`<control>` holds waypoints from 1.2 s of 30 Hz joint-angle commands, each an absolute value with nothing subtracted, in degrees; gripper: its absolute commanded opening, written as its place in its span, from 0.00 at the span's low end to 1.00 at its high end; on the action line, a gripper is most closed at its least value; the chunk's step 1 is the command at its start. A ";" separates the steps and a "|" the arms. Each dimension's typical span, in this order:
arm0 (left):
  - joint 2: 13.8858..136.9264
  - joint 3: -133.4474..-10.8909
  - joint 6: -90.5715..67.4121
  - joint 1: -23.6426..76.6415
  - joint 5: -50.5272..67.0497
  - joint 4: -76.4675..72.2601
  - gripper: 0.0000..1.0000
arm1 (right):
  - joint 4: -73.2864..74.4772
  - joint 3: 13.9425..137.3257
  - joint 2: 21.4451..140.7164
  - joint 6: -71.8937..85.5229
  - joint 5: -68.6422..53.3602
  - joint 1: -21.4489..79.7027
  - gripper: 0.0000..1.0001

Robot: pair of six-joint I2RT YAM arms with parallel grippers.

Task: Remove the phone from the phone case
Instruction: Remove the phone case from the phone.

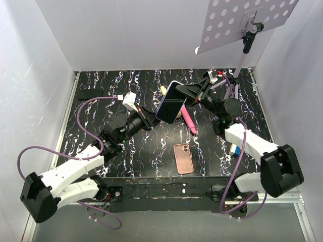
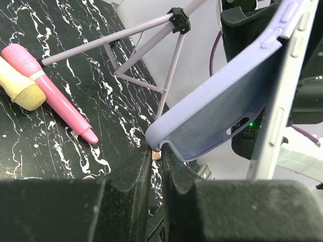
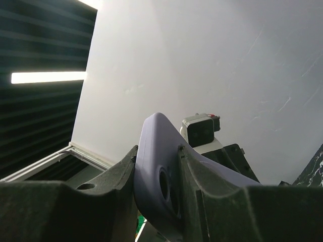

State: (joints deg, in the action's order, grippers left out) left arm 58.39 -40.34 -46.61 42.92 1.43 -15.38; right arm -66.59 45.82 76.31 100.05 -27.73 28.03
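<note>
The phone (image 1: 169, 103), dark glossy screen up, hangs tilted above the table's middle inside a soft lavender phone case (image 1: 177, 116). My left gripper (image 1: 153, 120) is at its lower left corner. In the left wrist view that gripper (image 2: 156, 151) is shut, and the case's corner (image 2: 212, 116) is peeled away and bent at the fingertips, its inside showing. My right gripper (image 1: 185, 96) holds the upper right end. In the right wrist view it (image 3: 157, 151) is shut on the case (image 3: 156, 176), whose camera hole sits between the fingers.
A salmon-pink phone-sized shell (image 1: 183, 158) with a camera cutout lies flat near the front. A pink marker-like stick (image 1: 187, 121) (image 2: 55, 96) and a yellow piece (image 2: 20, 88) lie under the phone. A perforated board (image 1: 242, 20) stands on a tripod (image 2: 146, 55) at the back right. White walls enclose the table.
</note>
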 commanded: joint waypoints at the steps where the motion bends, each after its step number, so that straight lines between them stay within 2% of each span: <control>1: 57.14 -41.22 -41.05 39.46 -11.44 -3.01 0.02 | -70.26 46.85 68.65 121.50 -40.50 28.04 0.01; 5: 53.62 -40.26 -37.72 39.46 -2.05 -0.36 0.31 | -63.02 44.48 68.46 109.88 -45.87 25.32 0.01; 14: 43.34 -41.22 -26.29 39.38 19.74 15.20 0.68 | -65.66 41.22 74.09 105.12 -50.54 22.59 0.01; 16: 41.76 -42.88 -24.71 39.37 23.54 18.09 0.72 | -64.34 41.22 74.09 103.55 -51.06 21.98 0.01; 18: 41.05 -44.82 -23.21 39.37 25.04 21.17 0.72 | -61.02 42.01 73.65 100.65 -51.85 21.80 0.01; 21: 41.39 -48.15 -23.98 39.20 26.54 22.06 0.63 | -53.82 43.77 72.34 94.94 -53.52 21.71 0.01; 23: 42.44 -49.65 -27.67 39.02 29.95 17.95 0.60 | -49.15 44.64 71.20 91.51 -54.14 21.62 0.01; 28: 49.46 -50.28 -43.74 39.02 38.05 3.36 0.62 | -35.18 47.28 67.86 80.79 -53.88 21.71 0.01; 33: 55.63 -48.88 -49.65 39.02 41.31 0.36 0.48 | -27.34 49.39 66.89 76.47 -53.26 21.53 0.01; 36: 54.76 -47.20 -51.06 39.02 40.00 -3.51 0.46 | -27.33 49.40 66.89 76.46 -53.44 21.53 0.01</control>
State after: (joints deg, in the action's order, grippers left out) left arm 56.71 -48.45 -45.91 39.16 38.06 2.26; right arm -29.67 46.28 68.36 78.41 -53.56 21.80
